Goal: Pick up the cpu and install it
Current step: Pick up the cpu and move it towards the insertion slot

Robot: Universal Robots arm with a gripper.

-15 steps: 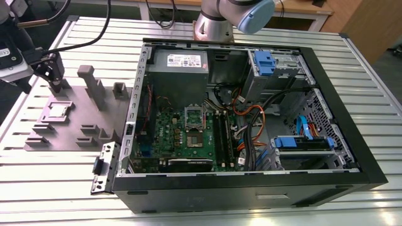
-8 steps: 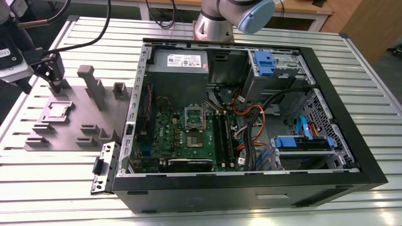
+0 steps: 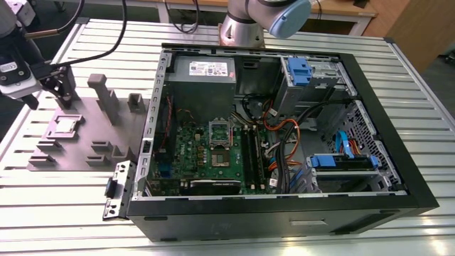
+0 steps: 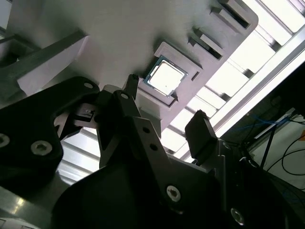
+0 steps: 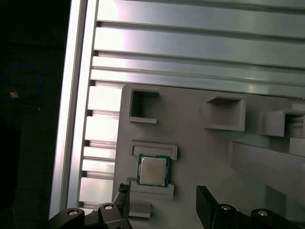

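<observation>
The cpu (image 3: 66, 125) lies flat in a square nest on the grey fixture plate (image 3: 78, 154), at the exterior view's left. Its silver top also shows in both wrist views (image 4: 164, 76) (image 5: 152, 170). My gripper (image 3: 51, 101) hovers just above and behind the cpu, open, with nothing between its dark fingers. In both wrist views the gripper (image 4: 167, 107) (image 5: 164, 195) has one finger on each side of the chip, well apart from it. The motherboard (image 3: 213, 154) lies inside the open computer case, and its metal socket frame (image 3: 219, 129) sits near the board's middle.
The black computer case (image 3: 284, 213) takes up the middle of the slotted aluminium table (image 3: 64, 213). Inside it are a power supply (image 3: 202, 69), blue drive brackets (image 3: 341, 160) and orange cables (image 3: 281, 128). Upright grey posts (image 3: 106, 98) stand on the fixture beside the gripper.
</observation>
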